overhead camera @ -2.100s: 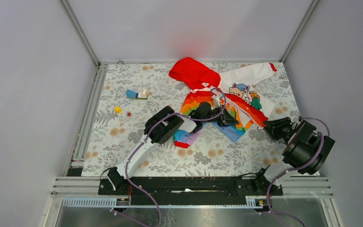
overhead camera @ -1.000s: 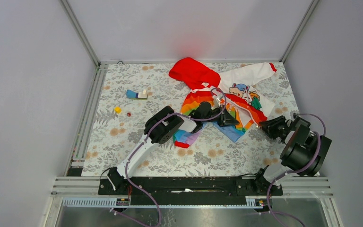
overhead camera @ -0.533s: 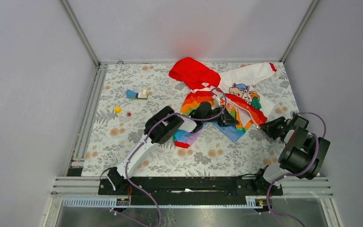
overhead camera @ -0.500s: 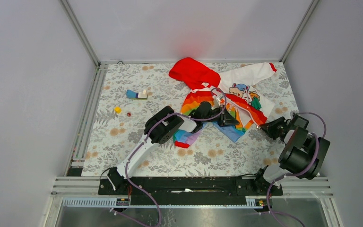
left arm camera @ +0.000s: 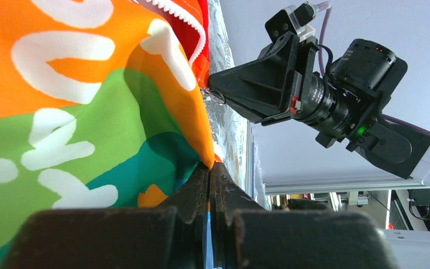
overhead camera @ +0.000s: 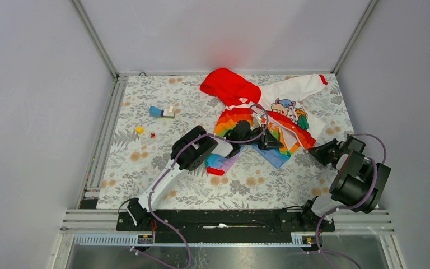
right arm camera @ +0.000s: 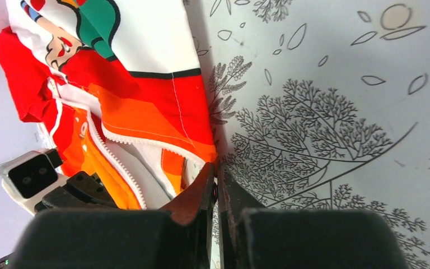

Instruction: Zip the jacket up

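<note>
The jacket (overhead camera: 269, 115) lies unzipped at the back right of the table, red hood (overhead camera: 227, 84) away from me and white sleeve (overhead camera: 297, 87) stretched to the right. My left gripper (overhead camera: 277, 144) is shut on the edge of the rainbow front panel (left arm camera: 78, 112); its jaws (left arm camera: 209, 166) pinch the orange-green fabric. My right gripper (overhead camera: 315, 151) is shut at the red-orange hem corner (right arm camera: 145, 101), with fabric at its tips (right arm camera: 215, 168). It also shows in the left wrist view (left arm camera: 215, 94). White zipper teeth (right arm camera: 117, 162) run open along both front edges.
A blue and white block (overhead camera: 162, 112), a small yellow piece (overhead camera: 139, 130) and a tiny red piece (overhead camera: 152, 135) lie on the floral table cover (overhead camera: 145, 168) at the left. Grey walls stand close on three sides. A metal rail (overhead camera: 103, 134) runs along the left.
My right arm has shifted a little left and lower, bringing its gripper up to the jacket's hem corner. The left arm and the jacket have stayed put.
</note>
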### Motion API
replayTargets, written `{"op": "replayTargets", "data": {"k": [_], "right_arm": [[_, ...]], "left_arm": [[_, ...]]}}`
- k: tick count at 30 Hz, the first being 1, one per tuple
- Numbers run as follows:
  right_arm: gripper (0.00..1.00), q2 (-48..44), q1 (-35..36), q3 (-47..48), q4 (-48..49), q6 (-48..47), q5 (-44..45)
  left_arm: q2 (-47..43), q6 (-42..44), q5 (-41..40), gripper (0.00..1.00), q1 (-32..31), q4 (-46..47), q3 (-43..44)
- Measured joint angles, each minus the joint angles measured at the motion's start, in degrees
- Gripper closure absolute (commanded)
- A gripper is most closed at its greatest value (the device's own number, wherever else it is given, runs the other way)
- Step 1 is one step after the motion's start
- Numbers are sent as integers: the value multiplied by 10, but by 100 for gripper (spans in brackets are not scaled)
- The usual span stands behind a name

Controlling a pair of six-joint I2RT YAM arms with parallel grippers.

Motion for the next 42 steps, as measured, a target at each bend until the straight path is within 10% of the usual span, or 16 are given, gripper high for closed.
{"op": "replayTargets", "data": {"k": [42], "right_arm": [[100, 227, 34, -209, 712, 428, -193]], "left_arm": [[-54, 13, -162, 100, -22, 44, -110]]}}
